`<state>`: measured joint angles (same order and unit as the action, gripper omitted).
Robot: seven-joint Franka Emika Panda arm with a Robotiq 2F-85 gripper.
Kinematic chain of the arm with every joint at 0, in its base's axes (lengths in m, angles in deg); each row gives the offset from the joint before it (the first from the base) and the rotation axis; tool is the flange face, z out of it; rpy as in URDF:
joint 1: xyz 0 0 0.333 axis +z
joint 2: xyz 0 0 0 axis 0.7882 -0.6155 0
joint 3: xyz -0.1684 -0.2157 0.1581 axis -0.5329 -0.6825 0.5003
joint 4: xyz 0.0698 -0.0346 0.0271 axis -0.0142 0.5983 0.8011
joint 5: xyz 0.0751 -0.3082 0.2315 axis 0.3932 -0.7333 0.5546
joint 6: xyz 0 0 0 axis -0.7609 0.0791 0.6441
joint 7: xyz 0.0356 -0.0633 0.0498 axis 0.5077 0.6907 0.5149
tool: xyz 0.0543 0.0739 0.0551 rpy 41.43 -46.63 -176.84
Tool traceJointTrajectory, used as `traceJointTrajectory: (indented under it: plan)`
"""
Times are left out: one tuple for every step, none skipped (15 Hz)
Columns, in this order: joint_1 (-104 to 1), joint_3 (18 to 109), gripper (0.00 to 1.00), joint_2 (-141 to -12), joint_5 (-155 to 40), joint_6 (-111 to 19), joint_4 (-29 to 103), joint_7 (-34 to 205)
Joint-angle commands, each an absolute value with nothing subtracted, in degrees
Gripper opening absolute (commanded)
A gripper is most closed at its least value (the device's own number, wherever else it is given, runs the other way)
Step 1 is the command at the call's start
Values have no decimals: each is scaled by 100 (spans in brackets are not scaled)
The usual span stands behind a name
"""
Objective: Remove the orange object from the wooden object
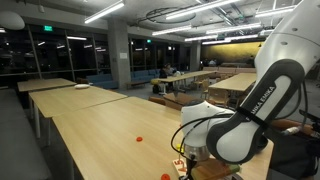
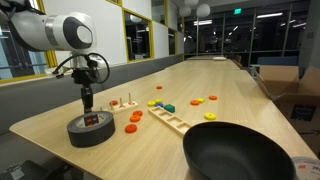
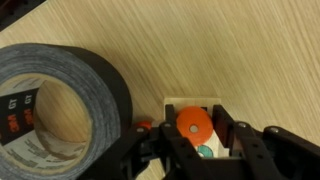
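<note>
In the wrist view an orange ring (image 3: 192, 122) with a centre hole sits over a pale wooden base (image 3: 190, 103). A teal ring (image 3: 205, 151) lies just below it. My gripper (image 3: 196, 130) has one finger against each side of the orange ring and looks shut on it. In an exterior view my gripper (image 2: 88, 99) hangs just behind the tape roll (image 2: 90, 129), beside a wooden peg stand (image 2: 121, 104). In the other exterior view the bottom edge cuts off my gripper's fingers.
A large black tape roll (image 3: 55, 105) lies close to the left of the gripper. Loose orange rings (image 2: 131, 126), yellow pieces (image 2: 153, 103), a green block (image 2: 168, 107) and a wooden rack (image 2: 172, 121) lie on the table. A black pan (image 2: 240, 150) stands in front.
</note>
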<state>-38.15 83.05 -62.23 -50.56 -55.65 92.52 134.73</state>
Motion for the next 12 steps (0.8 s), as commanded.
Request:
traceJointTrajectory:
  plan:
    - [-3757, 8255, 22, -6028, -5081, -5554, 9308, 13565]
    - [-3769, 8248, 23, -5986, -5051, -5549, 9306, 13536]
    - [-3780, 8240, 23, -5943, -5022, -5544, 9307, 13505]
    - [-3796, 8230, 23, -5883, -4976, -5526, 9306, 13458]
    - [-3815, 8214, 23, -5811, -4930, -5505, 9313, 13411]
    - [-3830, 8197, 23, -5748, -4896, -5496, 9317, 13385]
    - [-3849, 8176, 23, -5672, -4844, -5476, 9319, 13350]
    - [-3868, 8156, 23, -5590, -4812, -5465, 9324, 13324]
    - [-3880, 8143, 23, -5513, -4778, -5428, 9317, 13287]
    - [-3883, 8139, 23, -5437, -4720, -5403, 9316, 13238]
    - [-3863, 8154, 23, -5362, -4650, -5379, 9317, 13183]
    - [-3833, 8180, 23, -5309, -4566, -5351, 9311, 13110]
